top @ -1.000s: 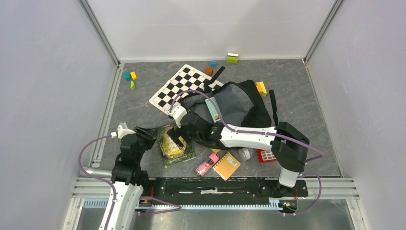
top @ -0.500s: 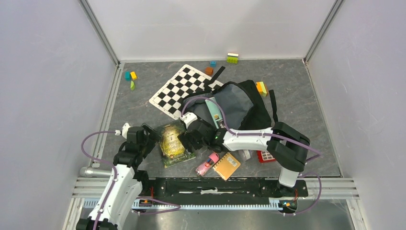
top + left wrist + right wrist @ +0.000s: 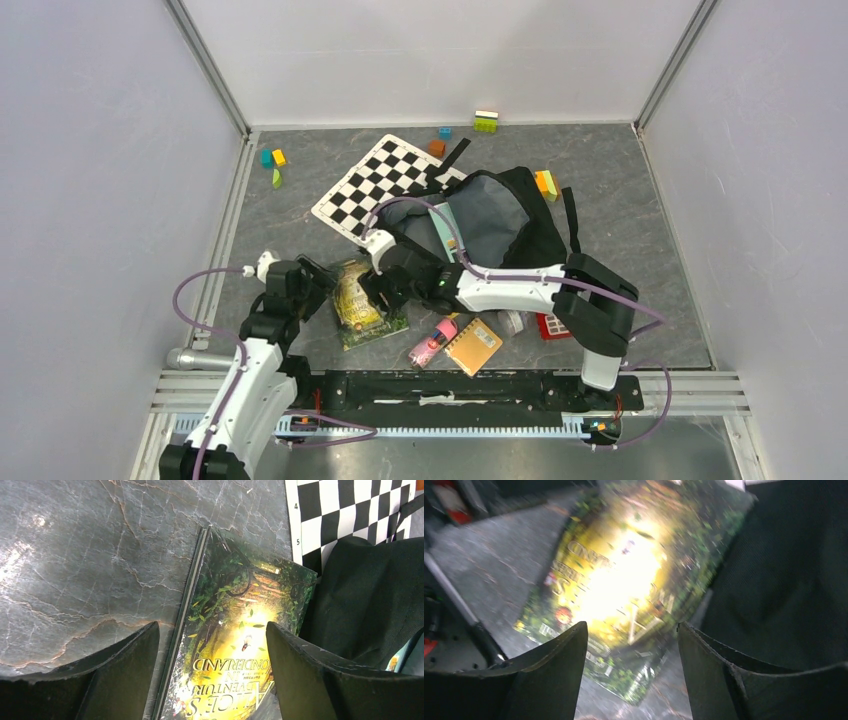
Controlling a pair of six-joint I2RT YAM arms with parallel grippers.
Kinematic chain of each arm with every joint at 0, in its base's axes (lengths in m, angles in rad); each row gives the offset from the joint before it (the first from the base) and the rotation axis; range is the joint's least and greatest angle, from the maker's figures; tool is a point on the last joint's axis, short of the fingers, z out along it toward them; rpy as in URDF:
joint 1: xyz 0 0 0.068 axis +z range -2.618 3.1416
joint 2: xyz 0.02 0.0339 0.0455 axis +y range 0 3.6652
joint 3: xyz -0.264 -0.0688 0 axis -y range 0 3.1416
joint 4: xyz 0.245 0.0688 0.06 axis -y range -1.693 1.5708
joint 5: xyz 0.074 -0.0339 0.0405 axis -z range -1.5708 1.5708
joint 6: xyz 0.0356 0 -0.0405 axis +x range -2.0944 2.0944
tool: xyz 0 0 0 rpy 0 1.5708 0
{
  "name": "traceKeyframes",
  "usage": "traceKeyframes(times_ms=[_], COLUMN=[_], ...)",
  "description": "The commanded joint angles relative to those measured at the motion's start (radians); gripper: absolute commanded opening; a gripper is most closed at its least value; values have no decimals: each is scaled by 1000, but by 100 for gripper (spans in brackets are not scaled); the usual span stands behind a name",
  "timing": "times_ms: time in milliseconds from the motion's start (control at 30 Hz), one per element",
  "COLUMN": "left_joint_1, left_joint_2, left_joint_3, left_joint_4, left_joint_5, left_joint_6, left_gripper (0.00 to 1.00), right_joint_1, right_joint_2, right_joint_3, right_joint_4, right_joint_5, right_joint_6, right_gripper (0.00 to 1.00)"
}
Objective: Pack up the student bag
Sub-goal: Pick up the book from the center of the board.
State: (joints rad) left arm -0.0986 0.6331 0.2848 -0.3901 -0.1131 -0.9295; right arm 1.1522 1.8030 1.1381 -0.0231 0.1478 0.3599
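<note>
While left pincer (image 3: 212, 635) and right pincer (image 3: 633, 630) hang released over the storybook (image 3: 352, 305), nothing grasped, it lies on the tabletop (image 3: 630, 200) near the arm bases. Student bag (image 3: 505, 225) just behind, fabric touching book's edge, mouth open; checkerboard (image 3: 380, 180) beyond.

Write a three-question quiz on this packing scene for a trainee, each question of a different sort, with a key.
1. Multiple choice: what lies under the open left gripper? A) a laptop B) the Alice in Wonderland book C) a football
2. Short answer: is the book inside the student bag or outside it on the table?
3. True or false: the right gripper is shut on the student bag.
Key: 1 B; 2 outside, on the table; 3 false.
</note>
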Motion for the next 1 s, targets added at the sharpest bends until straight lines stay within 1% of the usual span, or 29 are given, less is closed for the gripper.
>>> traceKeyframes(times_ms=[0, 67, 100, 167, 233, 367, 600, 800, 967], left_joint_1=[0, -1, 0, 0, 0, 2, 1, 1, 1], left_joint_2=[2, 3, 3, 11, 25, 55, 83, 114, 119], left_joint_3=[-10, -10, -10, -12, -13, -16, -31, -44, -55], left_joint_4=[51, 51, 52, 61, 69, 79, 116, 131, 141], left_joint_5=[15, 15, 17, 26, 35, 46, 71, 93, 109], left_joint_6=[38, 44, 46, 54, 61, 76, 84, 93, 91], left_gripper=[82, 82, 82, 81, 81, 79, 77, 75, 72], right_joint_1=[15, 10, 5, -8, -19, -47, -108, -118, -118], right_joint_2=[73, 114, 138, 168, 171, 168, 163, 213, 253], right_joint_3=[131, 163, 185, 215, 211, 203, 131, 153, 167], right_joint_4=[25, 25, -16, -44, -46, -84, -97, -91, -68], right_joint_5=[-64, -68, -73, -73, -55, -2, -8, -142, -249], right_joint_6=[-44, -39, -28, 4, 17, 19, 32, 27, 54], right_gripper=[71, 71, 71, 71, 72, 80, 85, 88, 89])
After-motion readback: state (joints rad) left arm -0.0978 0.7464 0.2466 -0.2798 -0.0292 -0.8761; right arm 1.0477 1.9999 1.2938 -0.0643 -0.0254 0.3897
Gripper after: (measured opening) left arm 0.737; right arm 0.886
